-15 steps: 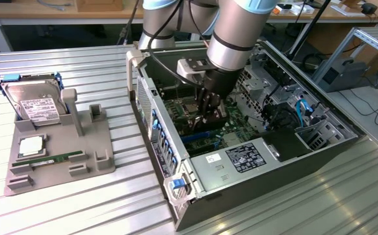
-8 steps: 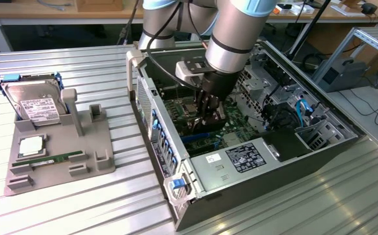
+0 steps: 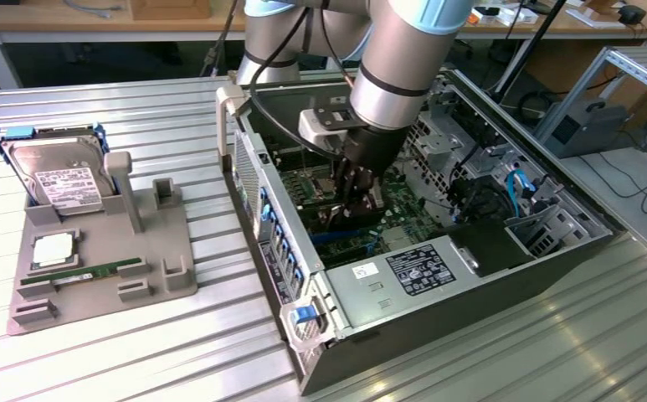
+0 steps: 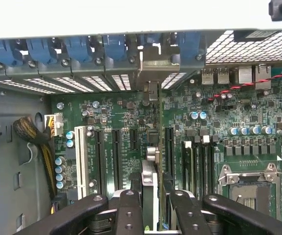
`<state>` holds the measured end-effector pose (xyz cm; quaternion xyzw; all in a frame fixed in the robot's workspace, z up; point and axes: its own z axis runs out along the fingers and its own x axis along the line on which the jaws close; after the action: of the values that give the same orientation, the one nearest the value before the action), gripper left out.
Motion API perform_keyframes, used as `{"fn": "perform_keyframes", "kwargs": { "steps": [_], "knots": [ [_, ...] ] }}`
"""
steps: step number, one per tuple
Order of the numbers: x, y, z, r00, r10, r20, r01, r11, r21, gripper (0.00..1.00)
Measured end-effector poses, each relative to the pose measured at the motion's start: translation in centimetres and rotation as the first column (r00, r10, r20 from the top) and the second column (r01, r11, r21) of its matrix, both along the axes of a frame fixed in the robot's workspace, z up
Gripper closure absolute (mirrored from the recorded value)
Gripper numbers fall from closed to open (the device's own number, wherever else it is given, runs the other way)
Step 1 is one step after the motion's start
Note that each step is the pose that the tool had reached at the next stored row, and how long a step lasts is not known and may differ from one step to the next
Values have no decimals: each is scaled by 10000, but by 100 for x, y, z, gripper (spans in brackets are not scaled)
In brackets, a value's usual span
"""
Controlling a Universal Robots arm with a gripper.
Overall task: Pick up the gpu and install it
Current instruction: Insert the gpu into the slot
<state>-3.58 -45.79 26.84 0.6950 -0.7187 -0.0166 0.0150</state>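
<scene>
My gripper [image 3: 351, 201] reaches down inside the open computer case [image 3: 300, 335], just above the green motherboard [image 3: 396, 213]. In the wrist view the gpu [image 4: 150, 161] appears edge-on as a thin dark card standing upright between my fingers [image 4: 128, 210]. Its silver bracket [image 4: 153, 63] sits against the rear slot openings under the blue latches [image 4: 114, 49]. The card lines up over the expansion slots [image 4: 116, 156] and is low over the board; I cannot tell whether its edge is in a slot. My gripper [image 4: 153, 213] is shut on the gpu.
A grey holder [image 3: 133, 276] on the exterior view's left carries a hard drive [image 3: 66, 180], a processor chip [image 3: 53, 249] and a green memory stick [image 3: 89, 272]. Case walls, the power supply [image 3: 413, 272], a cable bundle [image 4: 33, 139] and the CPU socket [image 4: 246, 178] surround my gripper.
</scene>
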Motion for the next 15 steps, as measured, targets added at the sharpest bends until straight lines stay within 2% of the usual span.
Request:
{"fn": "perform_keyframes", "kwargs": {
  "steps": [5,7,10,12,15],
  "knots": [
    [-1,-20,-19,10000,3,-3,-3,10000,4,73],
    [0,-23,-20,10000,5,-2,-5,10000,26,73],
    [69,-24,-20,10000,5,-4,-5,10000,38,73],
    [76,-24,-18,10000,6,-3,-6,10000,71,73],
    [83,-24,82,10000,6,-3,-6,10000,78,73]
  ]
}}
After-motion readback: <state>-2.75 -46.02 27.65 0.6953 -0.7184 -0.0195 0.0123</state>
